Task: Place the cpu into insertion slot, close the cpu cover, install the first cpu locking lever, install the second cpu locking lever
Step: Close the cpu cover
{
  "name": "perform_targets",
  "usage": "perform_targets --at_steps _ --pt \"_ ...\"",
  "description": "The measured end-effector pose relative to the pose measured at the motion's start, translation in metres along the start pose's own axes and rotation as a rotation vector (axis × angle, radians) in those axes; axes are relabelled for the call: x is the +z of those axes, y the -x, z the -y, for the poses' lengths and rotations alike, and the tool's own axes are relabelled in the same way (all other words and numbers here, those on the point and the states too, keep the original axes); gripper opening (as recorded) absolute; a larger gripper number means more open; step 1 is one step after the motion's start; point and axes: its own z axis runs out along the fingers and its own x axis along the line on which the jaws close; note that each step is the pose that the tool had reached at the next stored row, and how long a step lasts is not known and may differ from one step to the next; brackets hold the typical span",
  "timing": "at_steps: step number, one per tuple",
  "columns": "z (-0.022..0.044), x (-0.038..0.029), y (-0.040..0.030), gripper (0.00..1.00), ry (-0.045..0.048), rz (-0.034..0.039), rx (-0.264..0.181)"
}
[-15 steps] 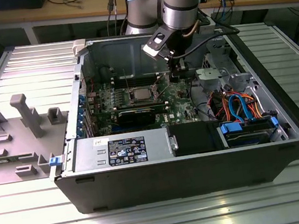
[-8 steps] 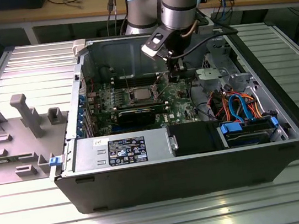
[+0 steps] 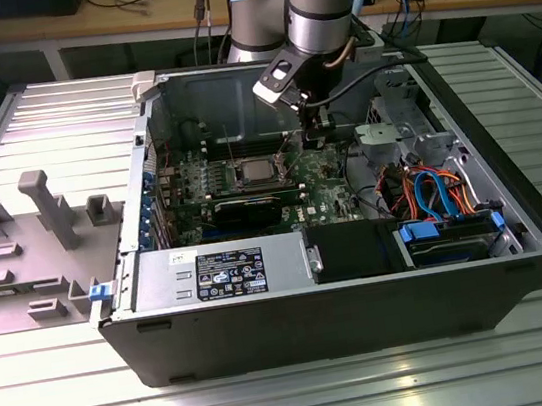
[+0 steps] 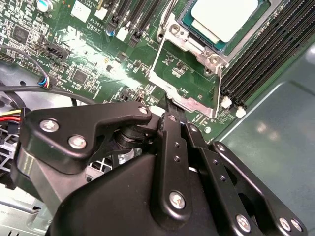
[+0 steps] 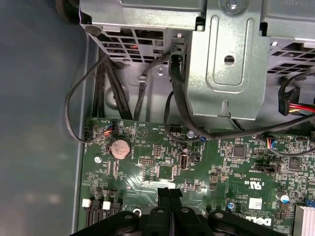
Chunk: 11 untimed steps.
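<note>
The cpu (image 4: 224, 17) lies in the insertion slot (image 4: 175, 30) on the green board, silvery face up; the exterior view shows it mid-board (image 3: 252, 172). The cpu cover (image 4: 183, 96) is swung open beside the slot, with green board showing through its window. A thin locking lever (image 4: 165, 19) stands raised at the slot's edge. My gripper (image 4: 167, 105) has its black fingers pressed together, tips right at the cover's free edge; they do not pinch it. The exterior view puts my gripper (image 3: 314, 138) inside the case, just to that view's right of the slot. In the first wrist view my gripper (image 5: 170, 192) hovers over the board.
A grey power supply box (image 3: 215, 271), black drive box (image 3: 353, 250) and blue drive caddy (image 3: 448, 239) line the case's near side. A long black expansion card (image 3: 246, 206) lies by the slot. Black cables (image 5: 177, 93) hang from a metal drive cage (image 5: 226, 59). Memory slots (image 4: 266, 54) flank the socket.
</note>
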Motion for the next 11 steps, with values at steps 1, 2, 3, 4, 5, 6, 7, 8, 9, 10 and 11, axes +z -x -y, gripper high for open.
perform_targets --at_steps 1,2,3,4,5,6,7,8,9,10,11 --pt "0.0005 0.0000 -0.0001 0.11 0.0000 0.0000 0.000" --pt "0.0008 0.0000 -0.0001 0.11 0.0000 -0.0001 0.000" --pt "0.0012 0.0001 -0.0001 0.11 0.0000 0.0000 0.000" --pt "0.0015 0.0001 -0.0002 0.11 0.0000 -0.0001 0.000" --pt "0.0017 0.0001 -0.0002 0.11 0.0000 0.0000 0.000" --pt "0.0019 0.0001 -0.0002 0.11 0.0000 0.0000 0.000" --pt "0.0019 0.0001 -0.0002 0.11 0.0000 0.0000 0.000" --pt "0.0019 0.0001 -0.0002 0.11 0.0000 0.0000 0.000" --pt "0.0020 0.0000 -0.0002 0.11 0.0000 0.0001 0.000" --pt "0.0065 0.0001 -0.0006 0.11 0.0000 0.0000 0.000" --pt "0.0090 0.0001 -0.0008 0.11 -0.0001 0.0000 0.000"
